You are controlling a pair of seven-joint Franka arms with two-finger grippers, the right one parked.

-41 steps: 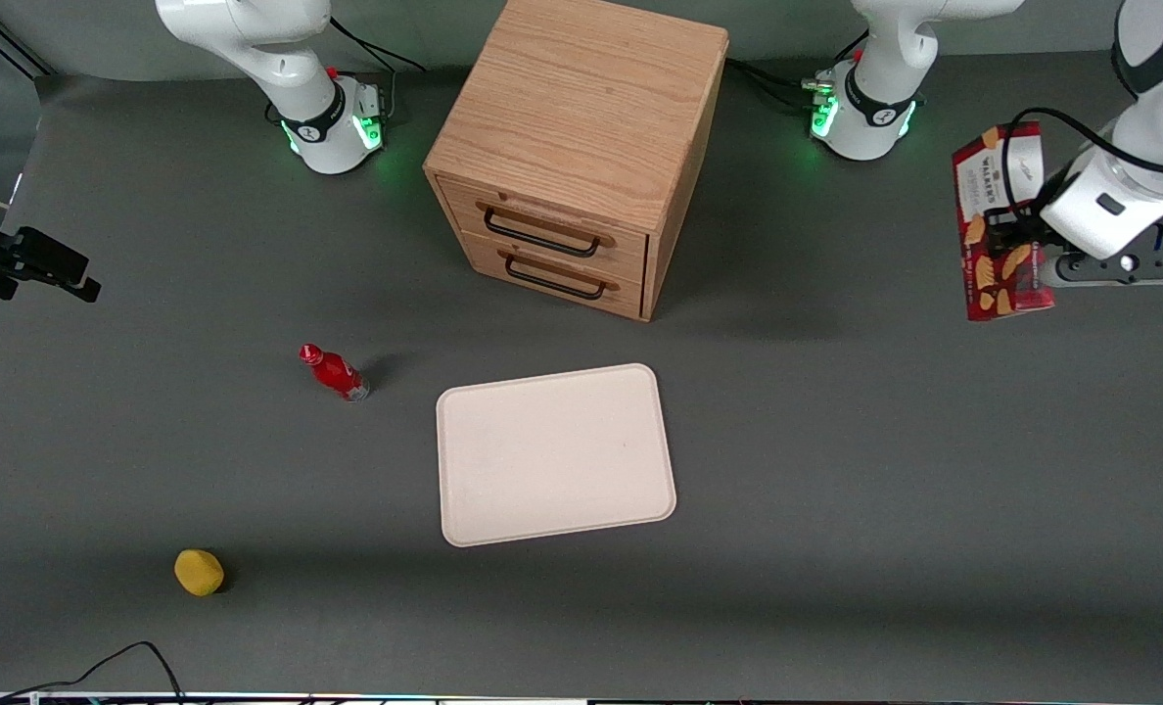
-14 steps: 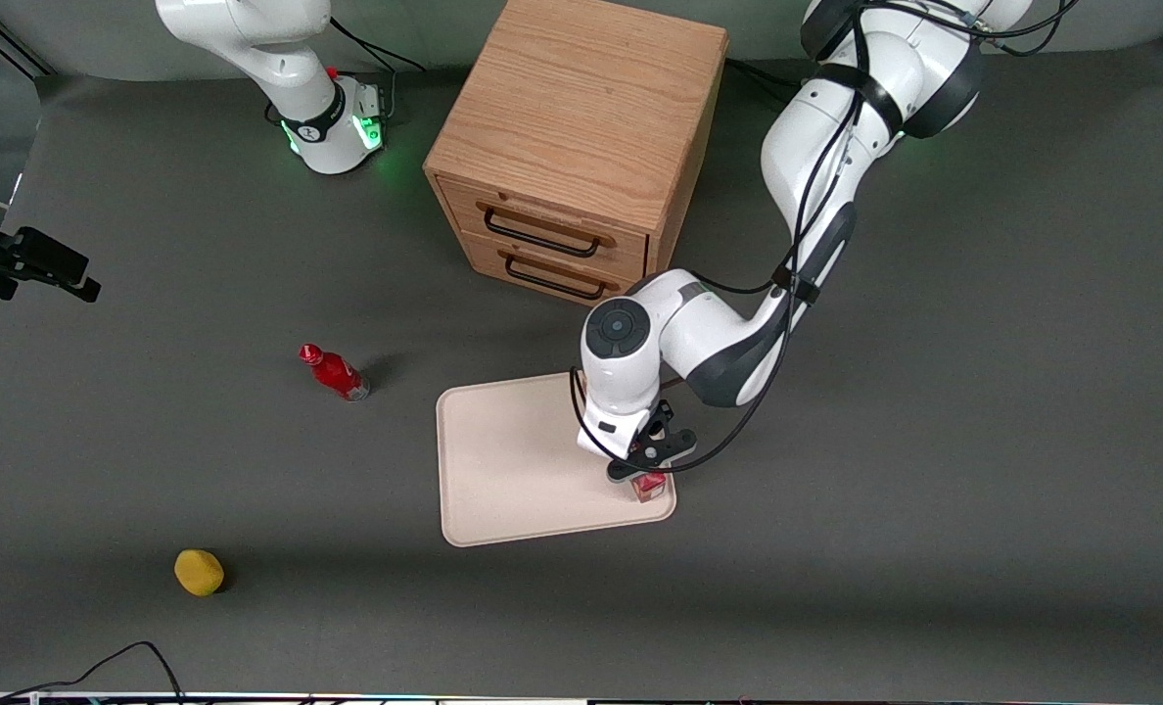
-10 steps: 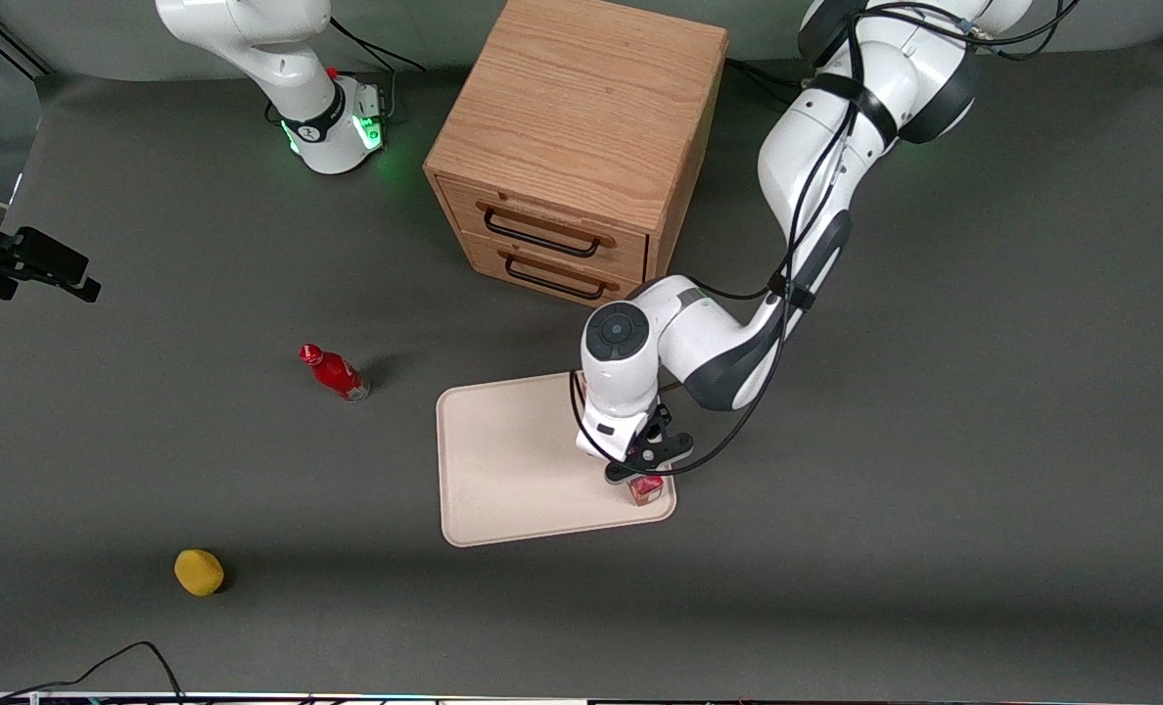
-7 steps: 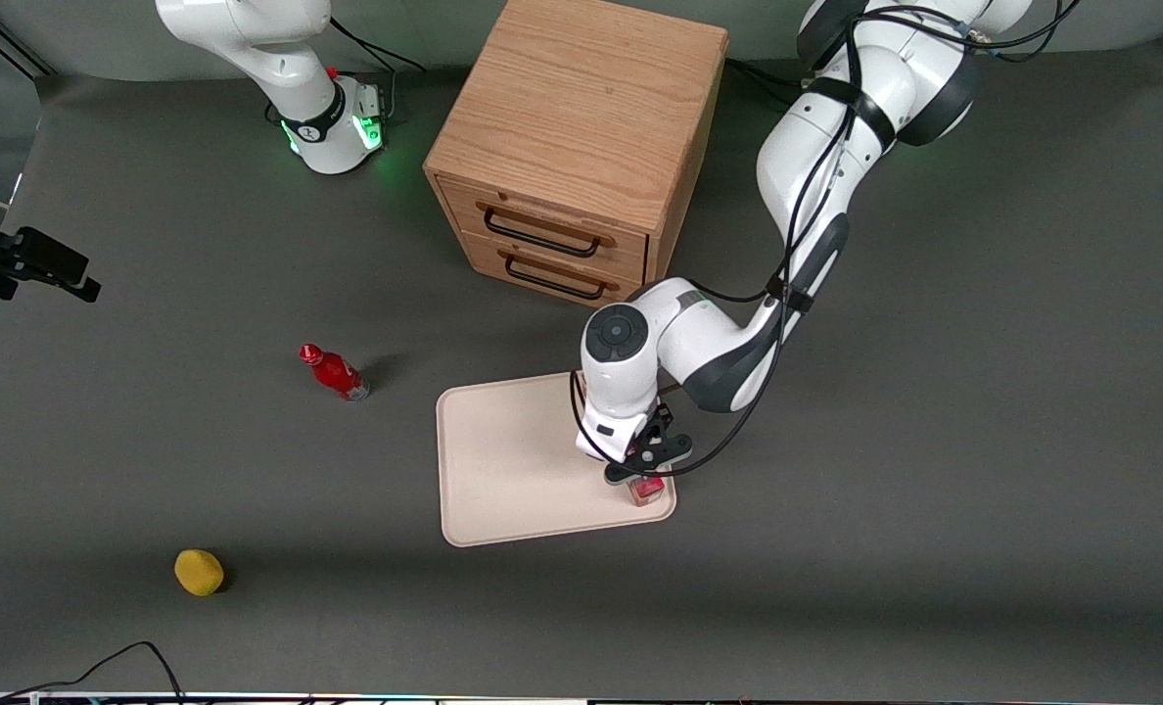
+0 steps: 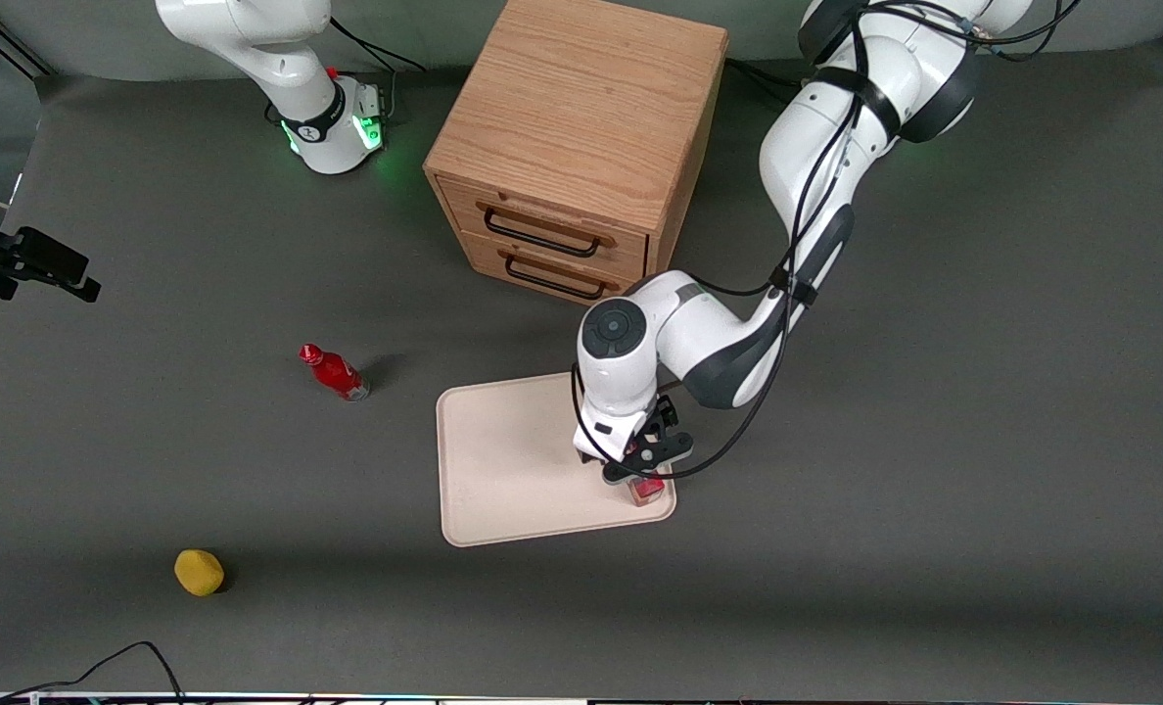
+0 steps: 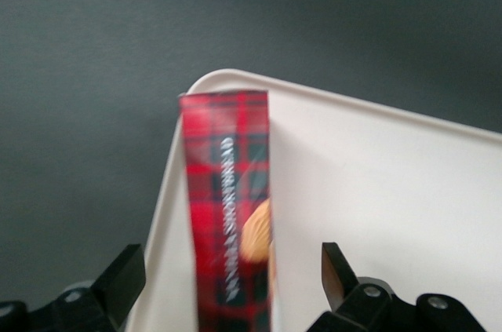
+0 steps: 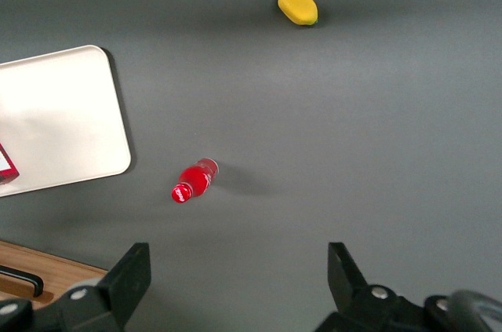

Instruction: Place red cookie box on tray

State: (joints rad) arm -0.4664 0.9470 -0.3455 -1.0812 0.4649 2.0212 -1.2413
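Observation:
The red cookie box stands upright on the cream-white tray, at the tray's corner nearest the front camera on the working arm's side. In the left wrist view the box shows its dark-red tartan side and a cookie picture, standing close to the tray's rim. My left gripper is right above the box. Its fingers are open and stand apart from the box on both sides, as the left wrist view of the gripper shows. The right wrist view shows the tray and an edge of the box.
A wooden two-drawer cabinet stands farther from the front camera than the tray. A small red bottle stands toward the parked arm's end. A yellow object lies nearer the front camera.
Three seconds ago the gripper held the box in the air at the working arm's end; now the box stands on the tray. Over the last second the wrist shifted only slightly.

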